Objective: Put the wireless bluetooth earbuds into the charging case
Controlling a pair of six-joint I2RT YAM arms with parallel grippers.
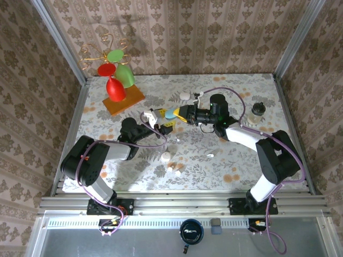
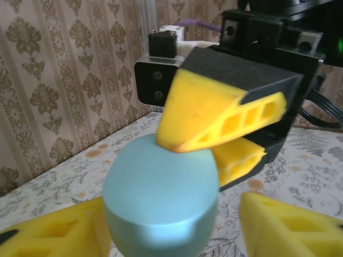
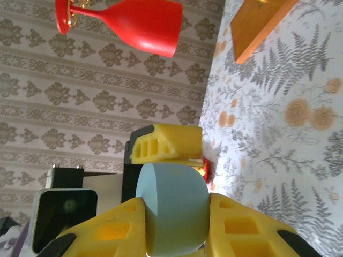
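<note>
While the right pincer [image 3: 174, 214] clenches the pale blue charging case [image 3: 171, 193] above the tabletop [image 1: 241, 171], the left pincer [image 2: 171, 219] flanks it, released. The tiny white earbuds [image 1: 178, 173] lie below, well apart. They are probably light and slick, so pinch each across its body.

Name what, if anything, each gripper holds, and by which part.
The right gripper holds the pale blue charging case, clamped across its rounded sides at one end. The left gripper stands open around the other end, holding nothing.
</note>
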